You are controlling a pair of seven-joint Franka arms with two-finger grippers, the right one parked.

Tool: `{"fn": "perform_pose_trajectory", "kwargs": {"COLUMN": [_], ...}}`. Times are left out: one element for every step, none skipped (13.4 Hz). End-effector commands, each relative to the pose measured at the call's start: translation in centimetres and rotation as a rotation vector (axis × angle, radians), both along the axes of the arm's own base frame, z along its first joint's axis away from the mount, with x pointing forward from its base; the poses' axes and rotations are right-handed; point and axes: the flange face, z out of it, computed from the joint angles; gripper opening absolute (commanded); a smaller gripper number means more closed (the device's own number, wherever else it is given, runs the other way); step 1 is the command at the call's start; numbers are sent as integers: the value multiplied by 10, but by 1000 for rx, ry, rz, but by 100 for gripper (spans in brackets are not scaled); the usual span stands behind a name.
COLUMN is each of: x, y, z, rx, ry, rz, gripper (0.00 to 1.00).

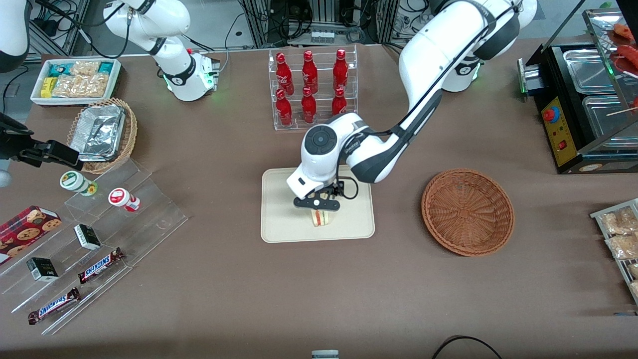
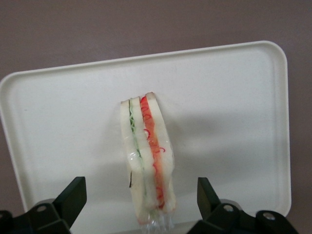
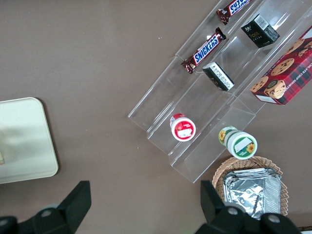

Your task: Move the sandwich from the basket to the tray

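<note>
A: Claw [image 2: 141, 204] first. The gripper hangs over the tray [image 2: 234, 87] with its fingers [image 2: 73, 197] wide apart, touching nothing.

B: Where is the sandwich [image 2: 146, 161]?

A: It stands on the tray between the fingers, filling side up.

B: So the job looks nearly done?

A: Yes. The basket [image 1: 467, 212] sits empty, well apart. The arm only has to lift away.

B: Anything hidden?

A: The sandwich's bottom edge.

The brown table [image 1: 299, 299] carries the tray [image 1: 284, 224] and the basket [image 1: 467, 212].
</note>
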Motion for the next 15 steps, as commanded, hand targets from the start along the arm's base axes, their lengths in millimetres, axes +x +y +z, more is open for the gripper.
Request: {"fn": "perform_pose_trajectory", "kwargs": {"x": [1,12,15,20,29,36,38,40,44,50,53,57,61,62,63], "y": [15,34,49,65,88,109,127,145,165,187,203,225,251,274,293], "z": [55,72,93,112,132,149,168,184,194,207,217,227,239,252,261], "rx": [35,53,68,64,66,80,97,116,132,133,132,119,104,98,108], "ry": [-38,-37,-34,-15,-3,1,-1,0,1,-12,-13,18,44,49,57], "rz": [37,67,87,118,156,184,199,216,230,230,211,200,184,163,151], "gripper": [100,100,100,100,100,100,100,100,100,100,100,100,100,100,100]}}
